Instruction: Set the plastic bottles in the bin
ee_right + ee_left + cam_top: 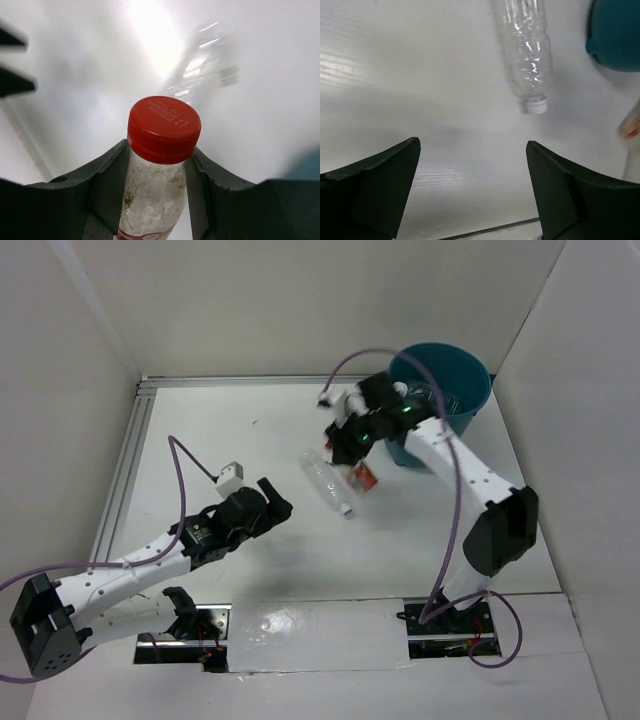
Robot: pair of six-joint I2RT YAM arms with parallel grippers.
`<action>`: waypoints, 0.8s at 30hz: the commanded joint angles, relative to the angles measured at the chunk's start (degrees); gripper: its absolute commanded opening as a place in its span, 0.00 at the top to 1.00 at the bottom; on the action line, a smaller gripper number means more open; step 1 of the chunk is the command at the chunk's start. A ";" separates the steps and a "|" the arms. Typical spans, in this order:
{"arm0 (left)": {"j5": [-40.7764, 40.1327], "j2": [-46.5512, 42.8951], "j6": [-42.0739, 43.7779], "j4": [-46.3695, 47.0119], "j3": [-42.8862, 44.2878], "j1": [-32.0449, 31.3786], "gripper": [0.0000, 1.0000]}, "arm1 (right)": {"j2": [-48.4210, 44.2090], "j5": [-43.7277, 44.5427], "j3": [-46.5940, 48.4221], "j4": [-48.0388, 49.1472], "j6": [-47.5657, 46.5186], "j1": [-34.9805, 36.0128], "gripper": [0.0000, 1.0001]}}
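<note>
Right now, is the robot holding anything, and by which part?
Yes. The right tool pinches the red-capped bottle just below its cap. The left tool is open and empty.

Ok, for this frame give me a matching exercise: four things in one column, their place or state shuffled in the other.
Things
1. red-capped bottle
2. clear ribbed bottle
3. bin
4. left gripper

Place or state
A. lying on its side on the table
B. open, holding nothing
C. teal, standing at the far right
D. held in the right gripper

Pairs: 1-D, 2-A, 3-C, 4-B
</note>
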 commanded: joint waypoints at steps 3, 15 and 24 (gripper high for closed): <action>5.42 6.56 -2.52 5.87 7.65 2.65 0.00 | -1.68 -6.61 26.32 -4.72 -3.85 -12.40 1.00; 10.61 31.51 -4.45 1.96 25.75 5.55 0.00 | -5.10 7.96 13.80 32.81 6.17 -28.87 0.89; 7.54 48.21 0.55 -4.30 39.99 5.03 0.00 | 0.62 6.48 15.12 29.37 6.79 -35.64 0.32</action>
